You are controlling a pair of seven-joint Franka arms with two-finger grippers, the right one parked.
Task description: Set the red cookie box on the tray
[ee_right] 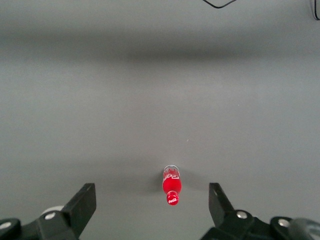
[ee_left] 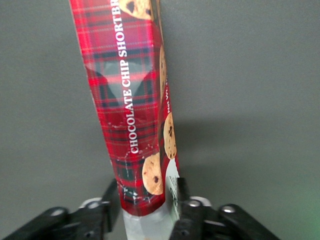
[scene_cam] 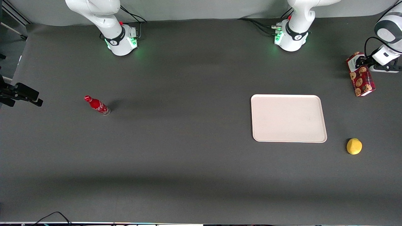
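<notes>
The red cookie box (scene_cam: 361,78) is a slim tartan carton at the working arm's end of the table. My left gripper (scene_cam: 361,62) is shut on its white-label end, with the rest of the box pointing toward the front camera. In the left wrist view the box (ee_left: 127,100) stretches away from the gripper (ee_left: 146,194), one finger (ee_left: 111,200) against each side. I cannot tell whether the box rests on the table. The pale pinkish-white tray (scene_cam: 288,118) lies flat and bare, nearer the front camera than the box and toward the parked arm.
A yellow lemon (scene_cam: 354,146) lies beside the tray, nearer the front camera than the box. A small red soda bottle (scene_cam: 97,105) stands toward the parked arm's end; it also shows in the right wrist view (ee_right: 171,186). Dark grey cloth covers the table.
</notes>
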